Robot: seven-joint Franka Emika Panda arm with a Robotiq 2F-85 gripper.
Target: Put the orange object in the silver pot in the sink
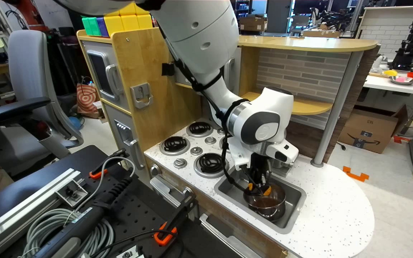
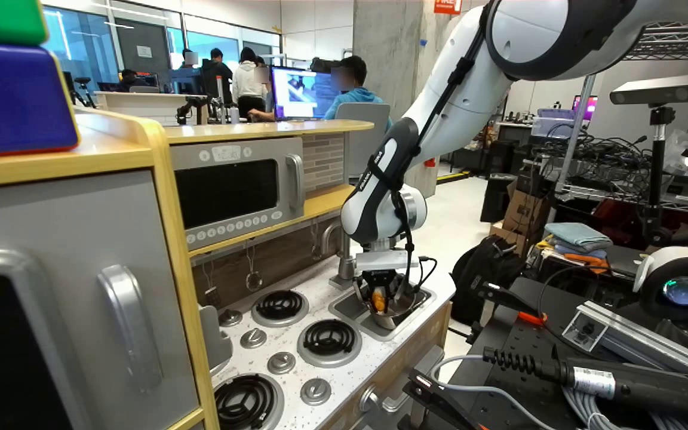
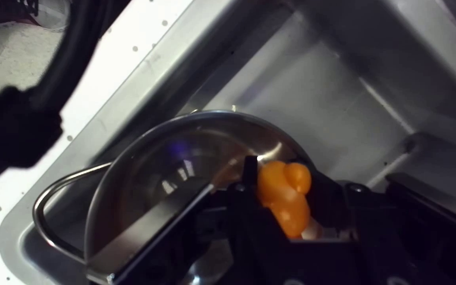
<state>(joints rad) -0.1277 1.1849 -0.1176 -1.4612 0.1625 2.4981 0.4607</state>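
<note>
- Pot: silver, round, open at the top. Stands upright within the sink, toward one end. A wire loop handle projects from its side.
- Gripper: black, directed downward over the mouth of the pot. Fingers bear on opposite sides of the orange object, pinching it.
- Orange object: located between the fingers. In the wrist view it appears inside the outline of the pot's rim, close to one side. Body rounded, with a smaller lobe. Contact with the pot, and height relative to its rim, cannot be determined.
- Sink: rectangular, grey metal. Walls surround the pot; basin floor shows beside it.
- Countertop: white with dark speckles. Extends outside the sink, around the pot.
- Faucet: silver. Mounted between the pot and the brown back panel, partly hidden by the robot arm.
- Robot arm: white and grey, visible in both exterior views. Wrist located above the pot.
- Stove burners: black coils in silver rings. Located on the countertop, outside the sink and apart from the pot. Silver knobs are set among them.
- Toy microwave: grey, with a dark window. Mounted higher than the pot and well apart from it.
- Table: black, perforated. Located well apart from the pot, opposite the back panel.
</note>
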